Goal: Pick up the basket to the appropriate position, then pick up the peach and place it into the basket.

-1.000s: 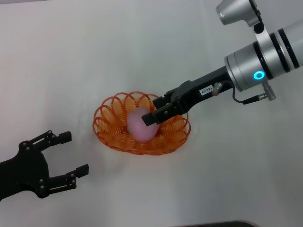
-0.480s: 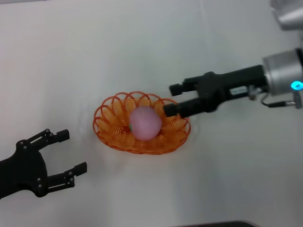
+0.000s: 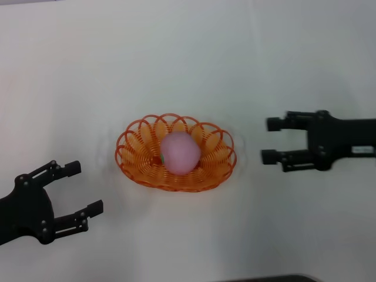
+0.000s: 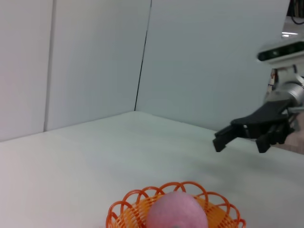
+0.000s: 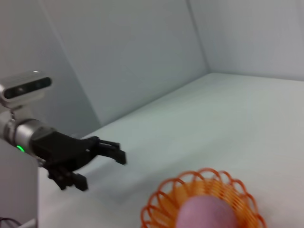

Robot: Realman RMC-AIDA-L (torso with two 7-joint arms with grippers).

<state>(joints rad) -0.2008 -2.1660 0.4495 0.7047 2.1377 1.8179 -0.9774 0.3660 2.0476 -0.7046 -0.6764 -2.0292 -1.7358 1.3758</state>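
The orange wire basket [image 3: 132,154] sits on the white table in the middle of the head view. The pink peach [image 3: 180,153] lies inside it. Both show in the left wrist view, basket [image 4: 124,213] and peach [image 4: 176,213], and in the right wrist view, basket [image 5: 164,203] and peach [image 5: 206,213]. My right gripper [image 3: 270,141] is open and empty, to the right of the basket and apart from it. My left gripper [image 3: 84,188] is open and empty at the lower left, apart from the basket.
The white table [image 3: 188,59] spreads all around the basket. A dark edge [image 3: 264,278] runs along the table's front. Grey walls stand behind the table in both wrist views.
My right gripper has let go of the peach, opened and drawn back to the right, away from the basket. The peach stays in the basket. My left gripper has barely moved.
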